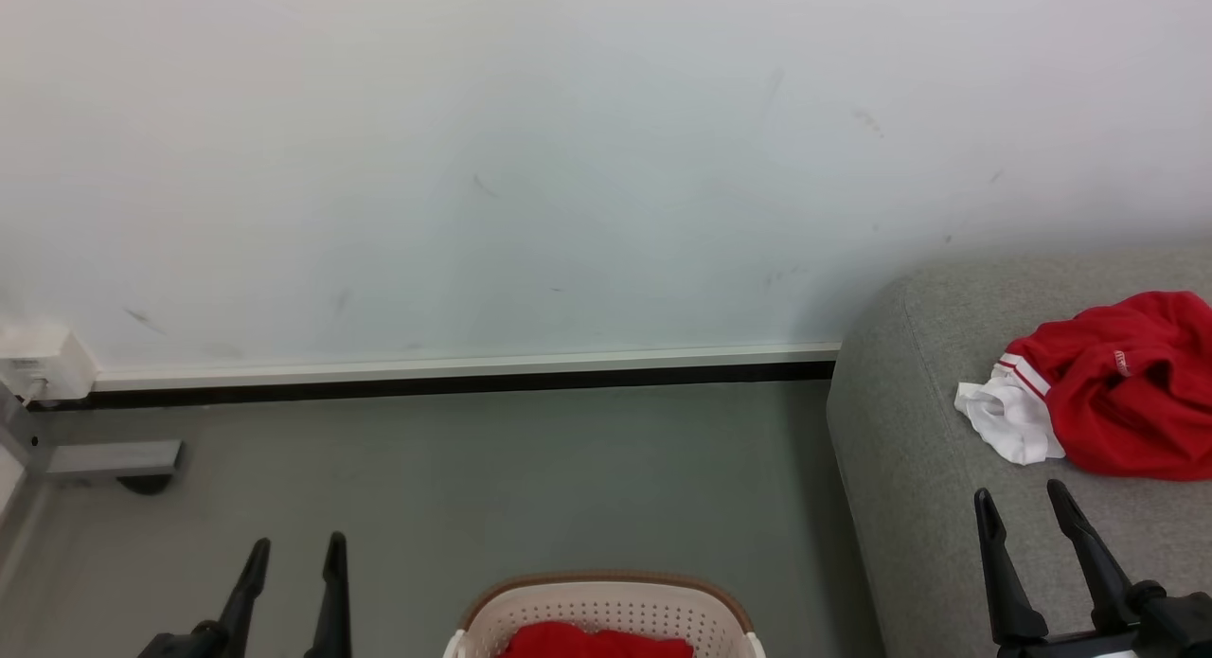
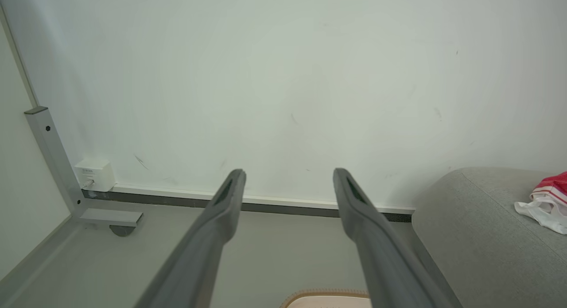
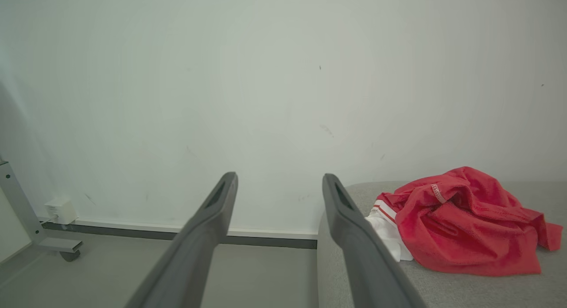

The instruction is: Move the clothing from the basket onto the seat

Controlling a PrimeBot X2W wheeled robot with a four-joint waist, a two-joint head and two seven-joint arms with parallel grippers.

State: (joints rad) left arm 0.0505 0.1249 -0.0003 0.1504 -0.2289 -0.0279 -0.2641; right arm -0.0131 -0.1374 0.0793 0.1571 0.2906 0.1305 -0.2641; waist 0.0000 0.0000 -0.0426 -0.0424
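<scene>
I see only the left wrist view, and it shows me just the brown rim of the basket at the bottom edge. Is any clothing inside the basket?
Observer: Yes. In the head view, red clothing lies inside the basket.
Operator: How does the garment on the seat lie? I see only a small corner of it.
Observer: The right wrist view shows the whole red garment crumpled on the seat, with its white part toward the seat's rounded end.
Operator: Is the right hand holding something?
Observer: No. In the head view the right hand is open, with nothing between its fingers.
</scene>
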